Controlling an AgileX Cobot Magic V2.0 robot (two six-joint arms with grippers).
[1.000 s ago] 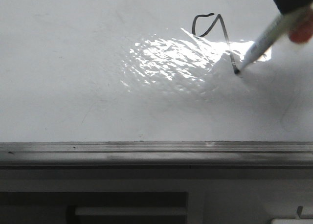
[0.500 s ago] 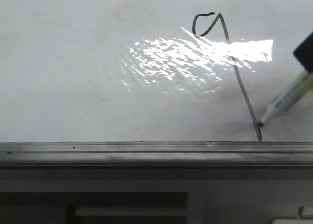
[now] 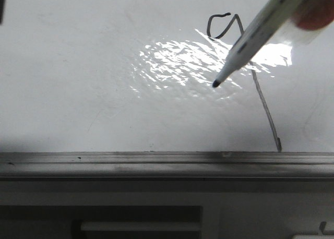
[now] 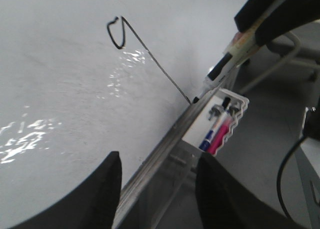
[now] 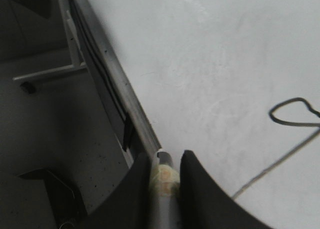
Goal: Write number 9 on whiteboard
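The number 9 (image 3: 245, 67) sits right of centre on the whiteboard (image 3: 78, 82) — thin black line, small open loop up top, long slanted tail ending just above the grey edge strip (image 3: 130, 158). The right gripper (image 5: 161, 176) is clamped on the marker (image 3: 250, 40), its tip beside the tail over the glare. The left gripper (image 4: 157, 186) hangs spread, nothing between its fingers.
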